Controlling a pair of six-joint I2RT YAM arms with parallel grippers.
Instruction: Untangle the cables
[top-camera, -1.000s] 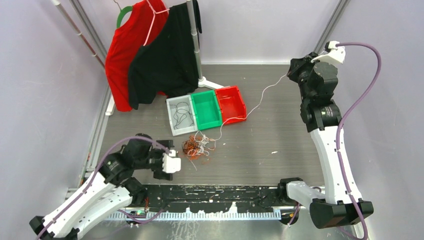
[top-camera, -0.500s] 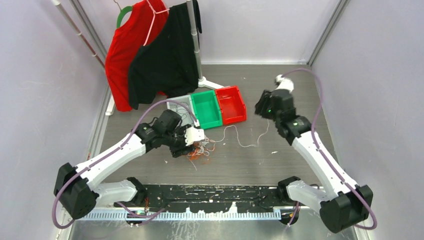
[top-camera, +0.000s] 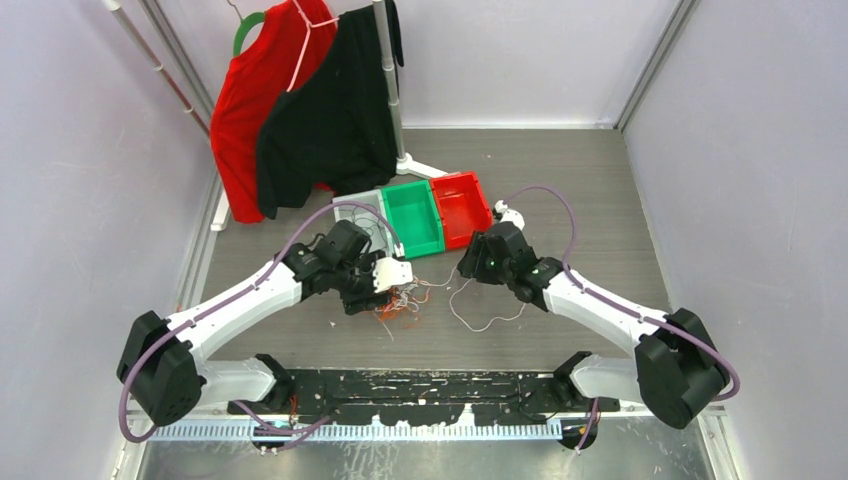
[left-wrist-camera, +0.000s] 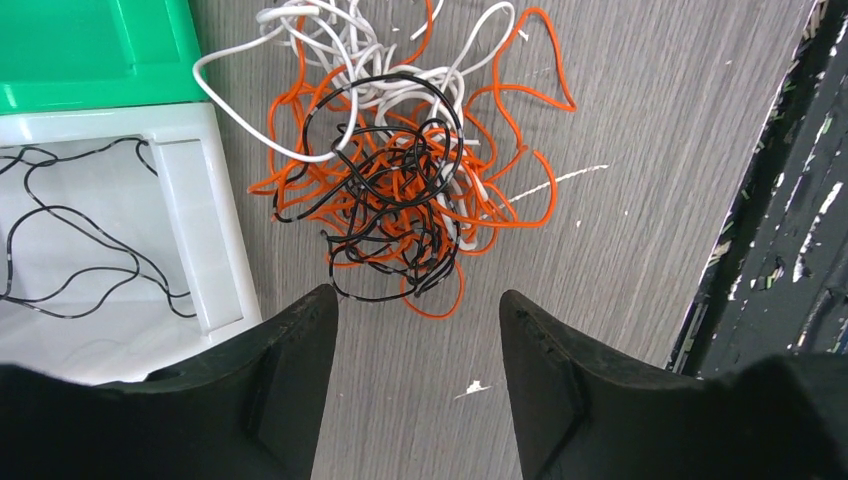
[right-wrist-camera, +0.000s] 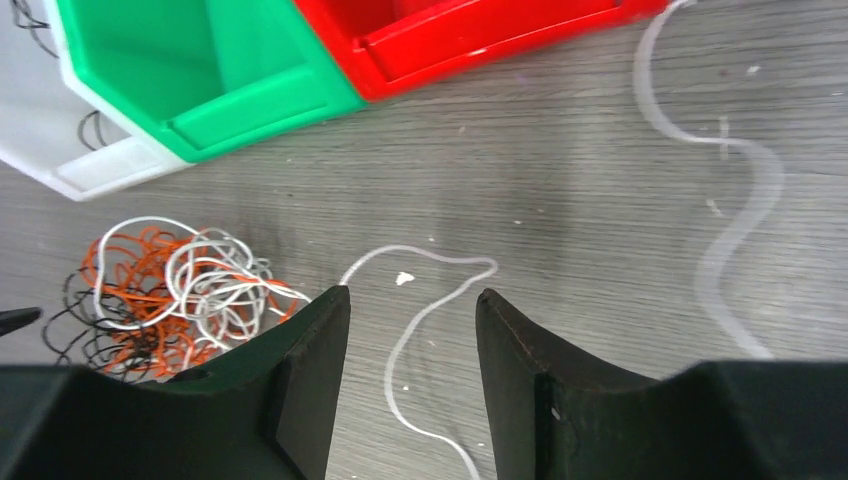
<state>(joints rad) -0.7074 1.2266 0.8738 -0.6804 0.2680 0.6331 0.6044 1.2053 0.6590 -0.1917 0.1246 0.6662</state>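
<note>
Over the table (top-camera: 600, 200), the top view shows the big change. The right arm, raised high at the back a second ago with a white strand (top-camera: 470, 326) hanging from it, has dropped low beside the red bin (top-camera: 465, 205), and the strand now lies slack in loose curves. The left arm has swung in from the near left, so the left tool (top-camera: 380, 290) hangs over the cables (top-camera: 398, 303). One strand seems largely freed; the rest remains knotted.

From the left wrist, the tool's fingers (left-wrist-camera: 300, 340) spread wide and hold nothing. The orange, white and black snarl sits just ahead of them, beside the white bin (left-wrist-camera: 200, 200).

From the right wrist, the right tool (right-wrist-camera: 412, 295) also stands open and empty. The white strand runs on the table beneath the gap, ungripped.
</note>
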